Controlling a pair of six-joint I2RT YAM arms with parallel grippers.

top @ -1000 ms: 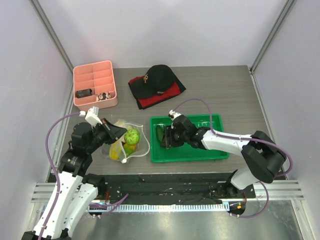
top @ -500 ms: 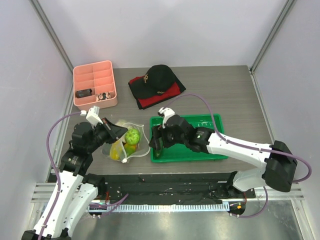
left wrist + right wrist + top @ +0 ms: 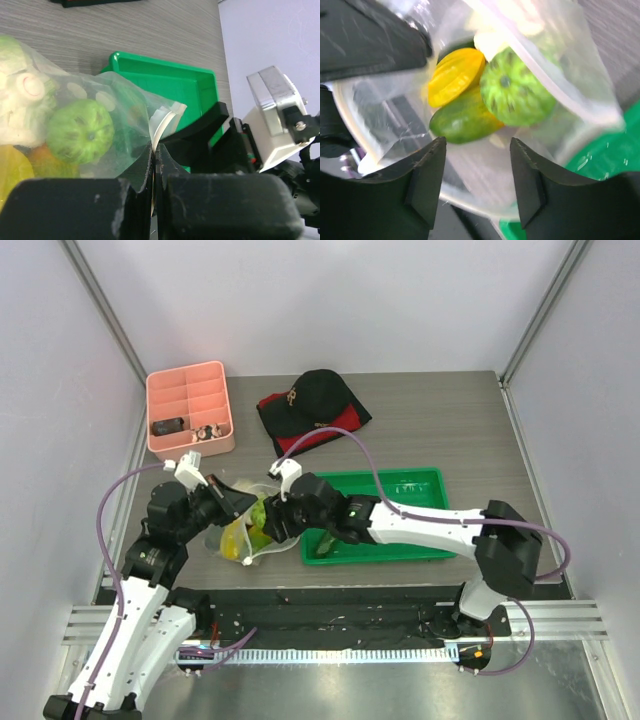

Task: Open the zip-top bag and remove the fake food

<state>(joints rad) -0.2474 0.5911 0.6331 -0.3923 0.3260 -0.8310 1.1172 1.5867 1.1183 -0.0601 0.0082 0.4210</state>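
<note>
Bag (image 3: 125, 95): on the table (image 3: 450, 410), just left of the green tray (image 3: 425, 478).
Toy food (image 3: 517, 92): inside the bag.
Left gripper (image 3: 154, 156): clamped on the bag's rim.
Right gripper (image 3: 477, 170): fingers apart, holding nothing, at the bag's mouth.

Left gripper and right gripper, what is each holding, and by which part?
The left gripper is shut on the zip-top bag, pinching its edge by the opening. The right gripper is open, holding nothing.
</note>
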